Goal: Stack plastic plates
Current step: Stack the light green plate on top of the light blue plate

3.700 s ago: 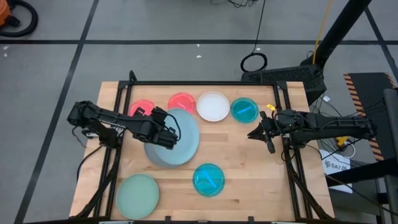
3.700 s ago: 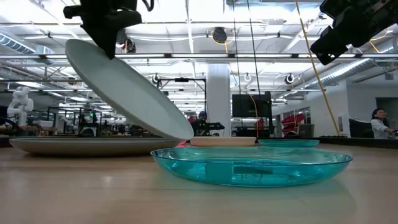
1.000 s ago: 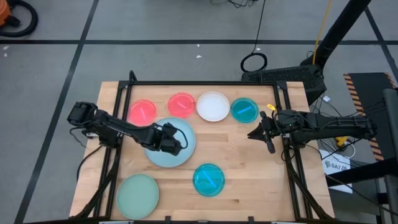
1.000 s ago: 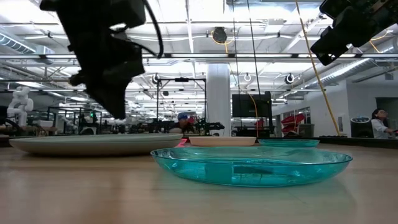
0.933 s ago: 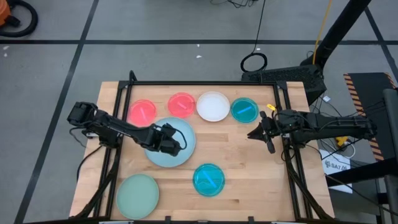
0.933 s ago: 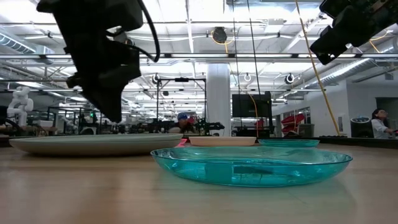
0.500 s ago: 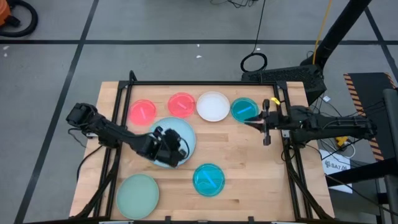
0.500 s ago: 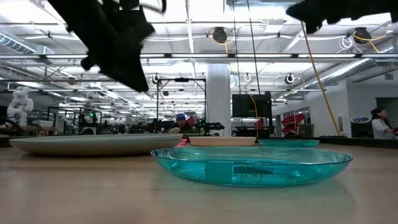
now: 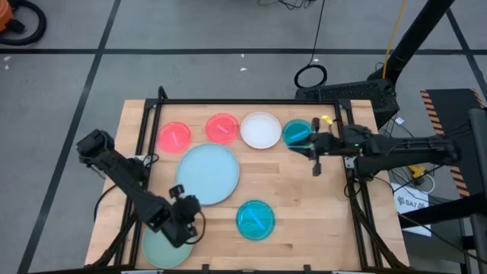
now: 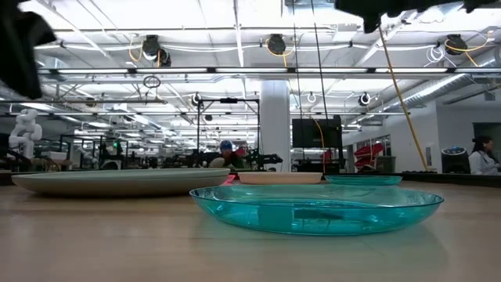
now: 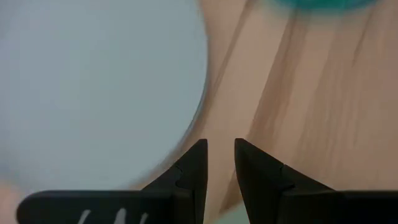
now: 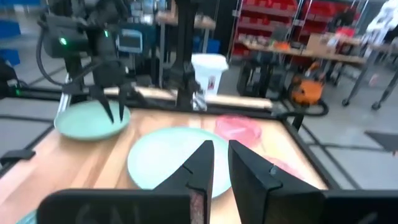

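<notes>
Pale blue large plate [image 9: 208, 173] lies flat in the table's middle; no grey plate shows. Pale green plate [image 9: 163, 243] lies at the near left. Along the far edge lie two pink-red plates [image 9: 175, 137] [image 9: 222, 127], a white one [image 9: 261, 129] and a teal one [image 9: 297, 132]. A second teal plate [image 9: 255, 219] rests near the middle. My left gripper [image 9: 185, 224] hangs open over the green plate's far rim, fingers pointing down [image 12: 115, 102]. My right gripper [image 9: 298, 144] is slightly open, above the far teal plate's near rim.
Black frame rails [image 9: 251, 102] run along the table's far, left and right sides. Bare wood [image 9: 304, 190] lies right of the pale blue plate. In the low view the near teal plate [image 10: 313, 207] stands in front and a large plate's rim [image 10: 117, 182] shows left.
My left gripper has left the pale blue plate, which stays flat, and swung toward the near left edge until it hangs over the pale green plate. My right gripper has moved left and toward the far edge, up to the far teal plate, turning as it went.
</notes>
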`<act>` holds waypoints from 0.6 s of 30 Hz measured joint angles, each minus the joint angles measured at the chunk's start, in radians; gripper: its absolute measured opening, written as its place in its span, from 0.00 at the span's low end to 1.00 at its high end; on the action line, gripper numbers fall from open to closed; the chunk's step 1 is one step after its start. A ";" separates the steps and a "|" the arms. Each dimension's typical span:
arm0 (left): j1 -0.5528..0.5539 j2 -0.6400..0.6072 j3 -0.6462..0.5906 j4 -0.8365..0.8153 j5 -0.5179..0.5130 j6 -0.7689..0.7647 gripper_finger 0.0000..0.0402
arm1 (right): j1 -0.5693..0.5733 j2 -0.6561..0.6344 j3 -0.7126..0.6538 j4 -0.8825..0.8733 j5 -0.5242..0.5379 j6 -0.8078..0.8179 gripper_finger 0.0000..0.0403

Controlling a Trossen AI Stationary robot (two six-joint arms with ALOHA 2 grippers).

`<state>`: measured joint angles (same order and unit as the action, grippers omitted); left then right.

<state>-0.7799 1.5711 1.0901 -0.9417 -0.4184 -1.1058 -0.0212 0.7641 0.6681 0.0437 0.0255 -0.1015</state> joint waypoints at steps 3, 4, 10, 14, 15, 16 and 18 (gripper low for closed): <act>-0.026 0.000 0.000 -0.086 0.114 -0.104 0.22 | 0.000 0.098 0.048 0.005 0.000 0.006 0.11; -0.032 0.000 0.000 -0.110 0.150 -0.141 0.22 | 0.000 0.130 0.064 0.006 0.000 0.001 0.11; -0.074 0.000 0.000 -0.173 0.305 -0.301 0.22 | -0.001 0.296 0.154 -0.018 0.000 -0.054 0.11; -0.119 0.000 0.000 -0.210 0.303 -0.299 0.22 | -0.019 0.367 0.201 -0.018 -0.004 -0.079 0.11; -0.130 0.000 0.000 -0.228 0.291 -0.292 0.22 | -0.026 0.381 0.212 -0.018 -0.004 -0.086 0.11; -0.139 0.000 0.000 -0.241 0.280 -0.291 0.22 | -0.033 0.394 0.221 -0.017 -0.004 -0.095 0.11; -0.156 0.000 0.000 -0.259 0.253 -0.291 0.22 | -0.046 0.414 0.235 -0.018 -0.004 -0.114 0.11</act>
<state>-0.9359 1.5711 1.0901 -1.2009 -0.1649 -1.3972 -0.0670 1.1783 0.9028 0.0254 0.0216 -0.2155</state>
